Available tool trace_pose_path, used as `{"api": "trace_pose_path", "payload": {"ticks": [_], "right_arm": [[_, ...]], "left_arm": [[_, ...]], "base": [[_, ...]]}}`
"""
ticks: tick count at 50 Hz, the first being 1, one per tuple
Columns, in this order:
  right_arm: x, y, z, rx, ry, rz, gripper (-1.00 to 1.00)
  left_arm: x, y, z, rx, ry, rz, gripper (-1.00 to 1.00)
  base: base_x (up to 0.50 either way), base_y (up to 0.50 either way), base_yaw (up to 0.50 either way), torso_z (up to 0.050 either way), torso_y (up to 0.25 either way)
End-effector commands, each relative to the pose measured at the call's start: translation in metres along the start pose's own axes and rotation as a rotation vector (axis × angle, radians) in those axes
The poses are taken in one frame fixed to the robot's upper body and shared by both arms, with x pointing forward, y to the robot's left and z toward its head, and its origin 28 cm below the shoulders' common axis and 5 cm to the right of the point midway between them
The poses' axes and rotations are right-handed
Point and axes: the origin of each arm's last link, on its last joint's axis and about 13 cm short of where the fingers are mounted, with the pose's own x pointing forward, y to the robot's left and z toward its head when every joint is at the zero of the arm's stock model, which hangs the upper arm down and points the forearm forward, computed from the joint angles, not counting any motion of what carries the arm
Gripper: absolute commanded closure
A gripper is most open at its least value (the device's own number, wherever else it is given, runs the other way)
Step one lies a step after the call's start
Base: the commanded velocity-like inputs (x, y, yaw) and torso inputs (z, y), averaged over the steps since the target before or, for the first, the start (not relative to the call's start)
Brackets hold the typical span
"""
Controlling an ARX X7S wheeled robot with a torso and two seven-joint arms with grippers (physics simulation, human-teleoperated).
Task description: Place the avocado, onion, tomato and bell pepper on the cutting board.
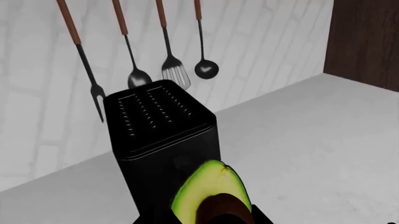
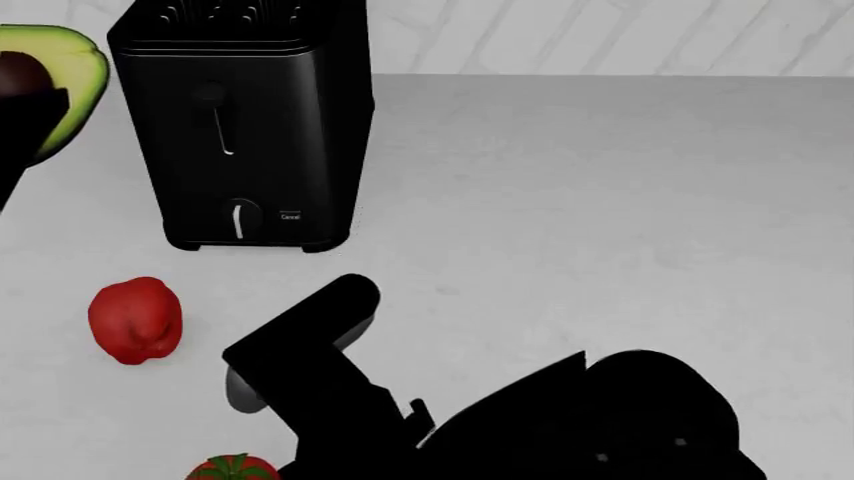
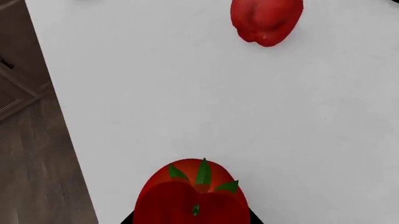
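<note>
Head view, from the left: the avocado (image 2: 60, 80) sits up at the far left edge, cut face showing, its brown pit partly covered by the dark shape of the left tool (image 2: 24, 115), which is closed around it and holds it off the desk (image 2: 601, 200). Next to it stands a tall black toaster (image 2: 240, 120) against the white brick wall. In front of the toaster, well apart from it, the bell pepper (image 2: 134, 320) lies on the white desk. Nearer the robot, at the bottom edge, the top of the tomato (image 2: 234, 468) peeks out just beside the right arm (image 2: 400, 400), which reaches in low from the lower right and angles toward the left, its black links filling the bottom of the picture.

The left wrist view has the avocado (image 1: 212, 196) close to the lens with the toaster (image 1: 162, 135) behind it and four utensils (image 1: 168, 65) hanging on the wall.

The right wrist view shows the tomato (image 3: 193, 196) right at the right tool, calyx up; whether that tool is gripping it I cannot tell. The bell pepper (image 3: 267, 19) lies farther off.
</note>
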Motion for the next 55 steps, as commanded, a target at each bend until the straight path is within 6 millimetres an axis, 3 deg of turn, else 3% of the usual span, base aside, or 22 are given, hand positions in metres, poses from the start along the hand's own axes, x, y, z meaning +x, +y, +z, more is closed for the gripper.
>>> {"api": "trace_pose_path", "payload": {"ticks": [1, 11, 20, 33, 46, 55], "right_arm": [[-0.024, 0.009, 0.012, -0.058, -0.118, -0.036, 1.00], [-0.043, 0.015, 0.017, -0.099, -0.188, -0.105, 1.00], [-0.065, 0.026, 0.020, -0.157, -0.284, -0.194, 1.00], [-0.094, 0.036, 0.022, -0.192, -0.480, -0.358, 1.00], [-0.127, 0.057, 0.025, -0.225, -0.603, -0.501, 1.00], [-0.134, 0.059, 0.021, -0.220, -0.663, -0.612, 1.00]], "left_arm": [[-0.002, -0.001, 0.007, -0.001, -0.040, -0.012, 1.00], [-0.001, 0.001, 0.007, -0.009, -0.047, -0.011, 1.00], [-0.002, 0.001, -0.005, -0.039, -0.044, -0.005, 1.00], [-0.018, -0.004, -0.020, -0.023, -0.097, 0.026, 1.00], [-0.040, -0.014, -0.026, 0.108, -0.149, 0.125, 1.00], [-0.049, -0.017, -0.030, 0.136, -0.157, 0.149, 1.00]], "base": [[0.00, 0.00, 0.00, 0.000, 0.000], [0.00, 0.00, 0.00, 0.000, 0.000], [0.00, 0.00, 0.00, 0.000, 0.000], [0.00, 0.00, 0.00, 0.000, 0.000], [0.00, 0.00, 0.00, 0.000, 0.001], [0.00, 0.00, 0.00, 0.000, 0.000]]}}
